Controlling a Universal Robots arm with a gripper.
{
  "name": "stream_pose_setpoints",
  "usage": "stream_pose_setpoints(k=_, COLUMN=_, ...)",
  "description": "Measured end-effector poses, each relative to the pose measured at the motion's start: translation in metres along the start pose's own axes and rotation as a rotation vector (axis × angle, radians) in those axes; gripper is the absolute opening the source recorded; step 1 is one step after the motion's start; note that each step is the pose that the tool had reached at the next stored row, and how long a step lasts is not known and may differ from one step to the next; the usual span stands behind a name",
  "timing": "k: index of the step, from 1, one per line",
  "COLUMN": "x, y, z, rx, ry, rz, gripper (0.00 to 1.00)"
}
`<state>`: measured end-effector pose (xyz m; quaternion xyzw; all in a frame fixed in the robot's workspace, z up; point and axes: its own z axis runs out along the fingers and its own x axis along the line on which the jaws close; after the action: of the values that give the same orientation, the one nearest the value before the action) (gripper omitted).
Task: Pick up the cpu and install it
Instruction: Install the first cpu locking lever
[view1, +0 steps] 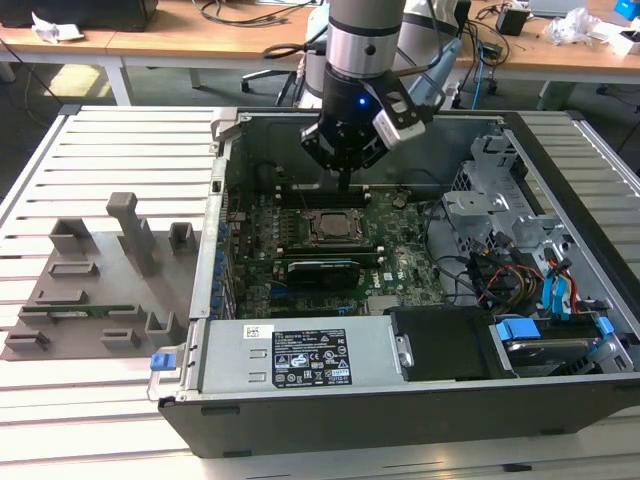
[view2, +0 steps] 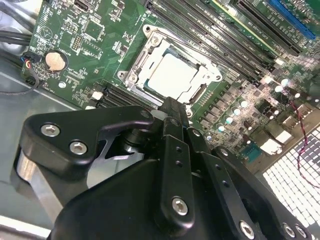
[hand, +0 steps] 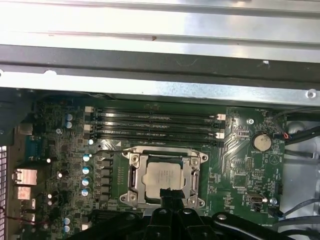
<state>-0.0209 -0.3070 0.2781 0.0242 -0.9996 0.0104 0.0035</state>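
Big black open-topped computer case (view1: 400, 428) lying on its side, with the green motherboard (view1: 400, 240) flat on its floor. Landmark for everything here: the square metal-framed socket (view1: 330, 212) about mid-board, seen in both wrist views too (view2: 135, 65) (hand: 131, 175).

Silver and black robot arm (view1: 365, 40) coming down from above the socket. To the exterior view's left of the socket, well outside the case, a grey plastic holder block (view1: 100, 290) with slots and posts. Nearer the exterior camera than the socket, a grey metal power supply box (view1: 300, 355) with a label on top.

Black gripper (view1: 345, 182) hanging just above the socket's edge, also visible in both wrist views (view2: 172, 105) (hand: 167, 192). Fingers look pinched narrow together, nothing held between them.

Four long black memory slots (hand: 155, 125) lined up right beside the socket, on the side toward the case wall.

Now the cpu (view2: 172, 75), small flat square chip with a silvery top: already sitting inside the socket frame, flat and square to it (hand: 161, 175). Gripper tip near its edge; can't tell if touching.

Little round silver coin battery (hand: 261, 141) off to one side of the socket, well apart (view2: 56, 60).
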Motion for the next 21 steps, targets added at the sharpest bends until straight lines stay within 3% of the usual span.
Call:
stream_pose_setpoints(k=4, x=0.0000, y=-0.0001, z=-0.0061, rx=0.0014, ry=0.0001, rz=0.000, gripper=0.11)
stream_pose_setpoints(k=8, x=0.0001, y=-0.0004, z=-0.0179, rx=0.0039, ry=0.0003, rz=0.000, gripper=0.11)
stream_pose_setpoints(k=12, x=0.0002, y=-0.0005, z=-0.0245, rx=0.0043, ry=0.0002, rz=0.000, gripper=0.11)
stream_pose_setpoints(k=17, x=0.0002, y=-0.0005, z=-0.0247, rx=0.0043, ry=0.0002, rz=0.000, gripper=0.11)
stream_pose_setpoints(k=21, x=0.0063, y=-0.0002, z=-0.0247, rx=0.0043, ry=0.0002, rz=0.000, gripper=0.11)
